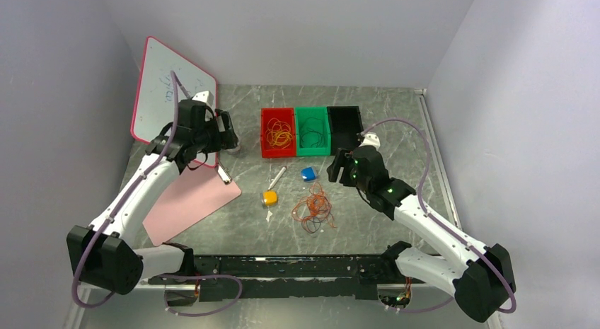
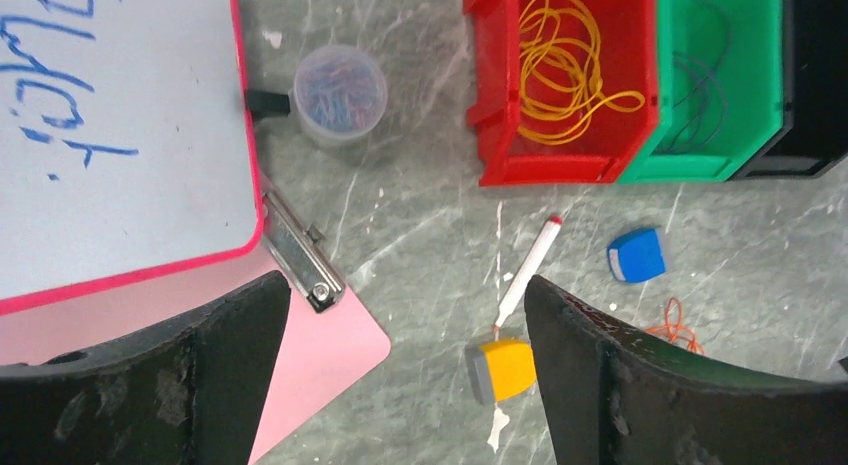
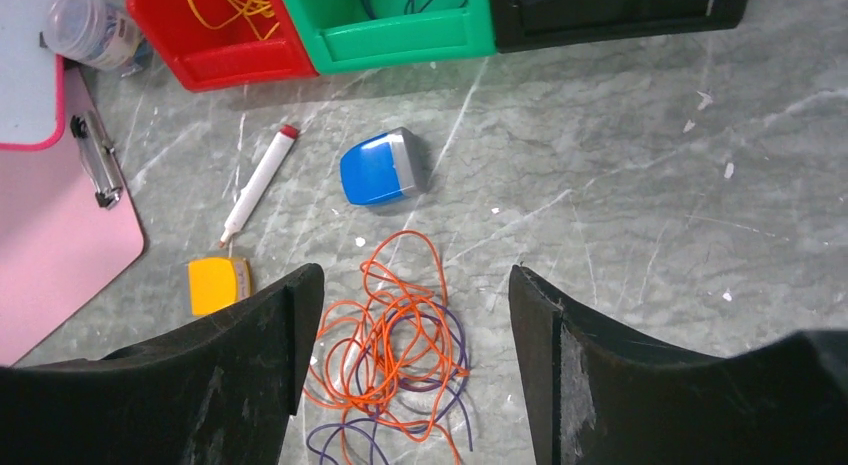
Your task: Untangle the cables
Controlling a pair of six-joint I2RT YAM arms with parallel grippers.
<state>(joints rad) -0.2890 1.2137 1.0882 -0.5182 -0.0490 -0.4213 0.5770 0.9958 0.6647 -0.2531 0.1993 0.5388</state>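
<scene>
I count three bins ahead of both hands: a red bin (image 2: 550,170), a green bin (image 2: 690,167) and a black bin (image 2: 815,75). There is also one marker (image 2: 530,270) and two blocks, a blue block (image 2: 637,255) and a yellow block (image 2: 503,370).

The cables are in three lots. One orange-and-purple tangle (image 3: 395,355) lies on the surface (image 3: 650,185) under my right hand (image 3: 412,275), framed by its spread fingers. The yellow loops (image 2: 565,65) are in the red bin and the dark strands (image 2: 700,75) in the green bin.

My left hand (image 2: 407,285) hangs open too, with the clipboard (image 2: 310,355) at its left finger. The black bin's inside is too dark to read — and the tangle's near end is cut off.

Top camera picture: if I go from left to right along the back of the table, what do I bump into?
The whiteboard, red bin, green bin, black bin.
</scene>
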